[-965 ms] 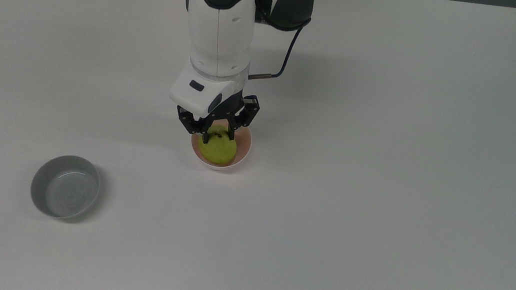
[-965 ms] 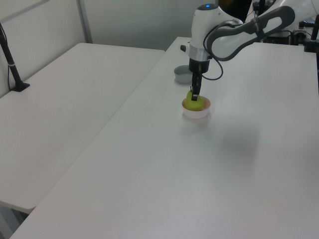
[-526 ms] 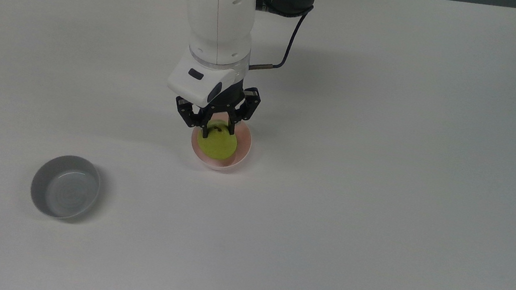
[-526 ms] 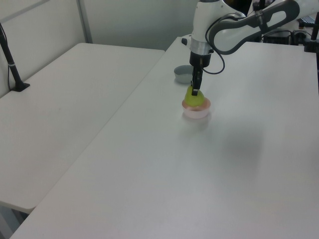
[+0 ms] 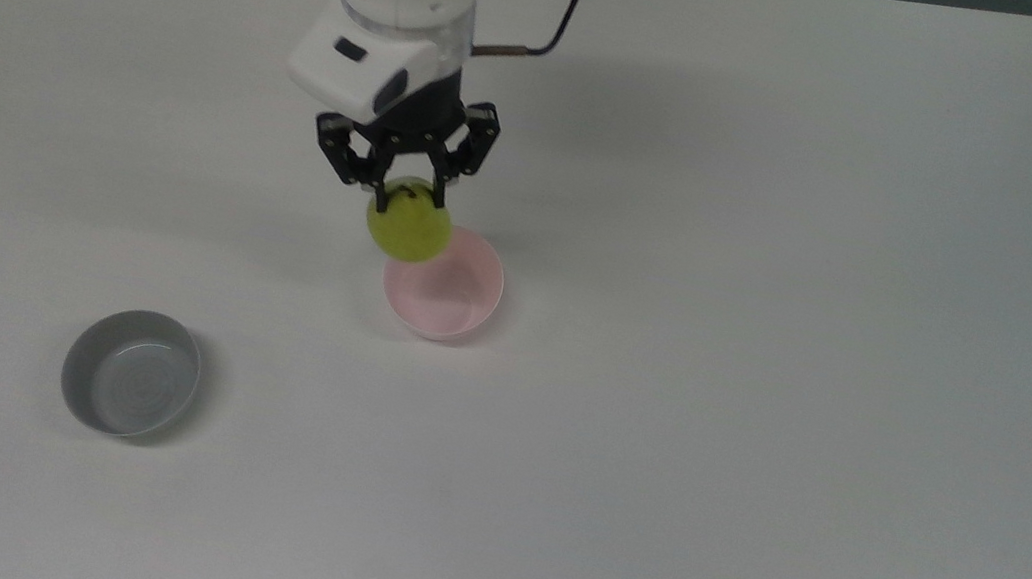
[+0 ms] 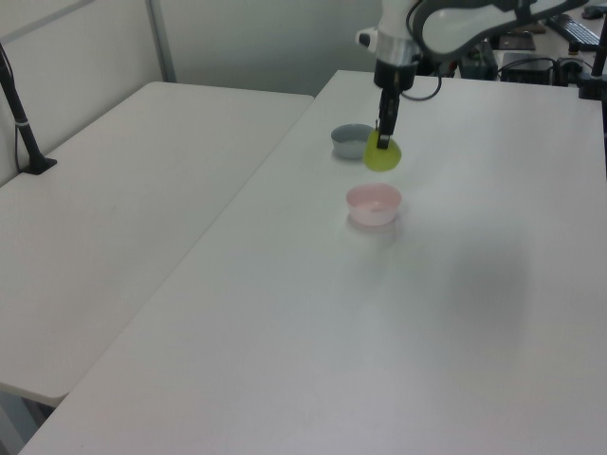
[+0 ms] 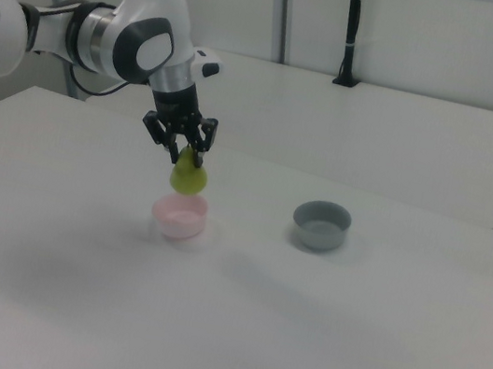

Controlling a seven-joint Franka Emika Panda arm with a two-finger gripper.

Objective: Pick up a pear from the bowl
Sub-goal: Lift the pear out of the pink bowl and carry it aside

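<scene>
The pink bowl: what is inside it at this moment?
Nothing: the pink bowl shows a bare inside. The pear hangs above it in the gripper. In the top view, the pear covers a bit of the rim.

Pear (image 5: 408, 229) between the gripper (image 5: 408, 194) jaws, hanging clear above the bowl (image 5: 450, 306). Second bowl (image 5: 131, 372) well apart, toward the top view's lower left.
</scene>
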